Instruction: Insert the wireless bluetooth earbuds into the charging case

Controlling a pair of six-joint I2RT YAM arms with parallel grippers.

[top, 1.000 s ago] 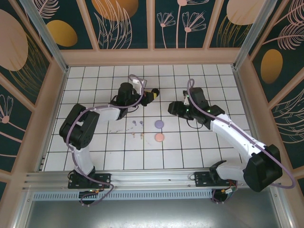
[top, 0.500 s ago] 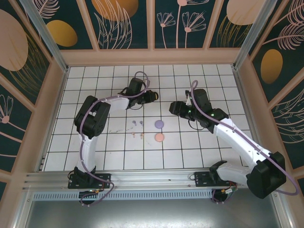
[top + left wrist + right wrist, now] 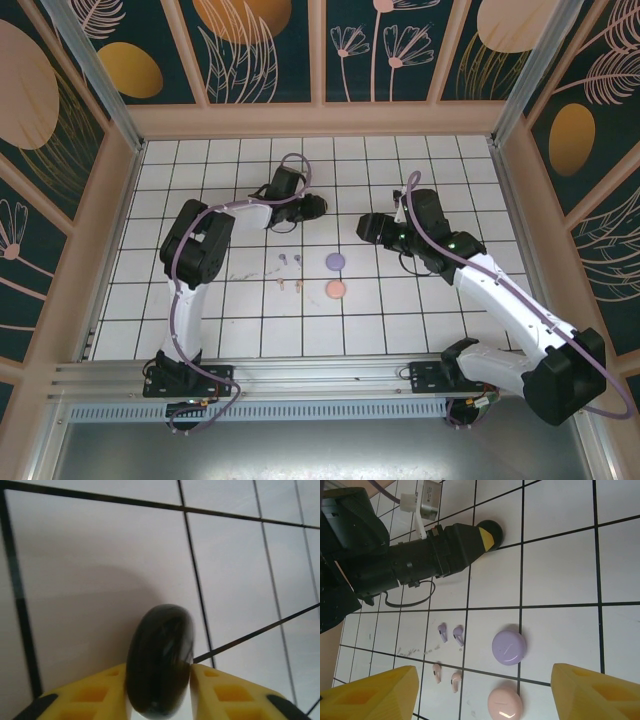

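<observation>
Two arms: left fingers (image 3: pixel 210 682) pinch black case (image 3: pixel 160 660) on edge on worktop (image 3: pixel 100 555); right fingers (image 3: pixel 590 690) gape empty. Next, likely: lay it flat.

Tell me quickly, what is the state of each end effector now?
Left end effector: closed on the black round plastic case, gripped on edge.
Right end effector: open, holding nothing.
</observation>
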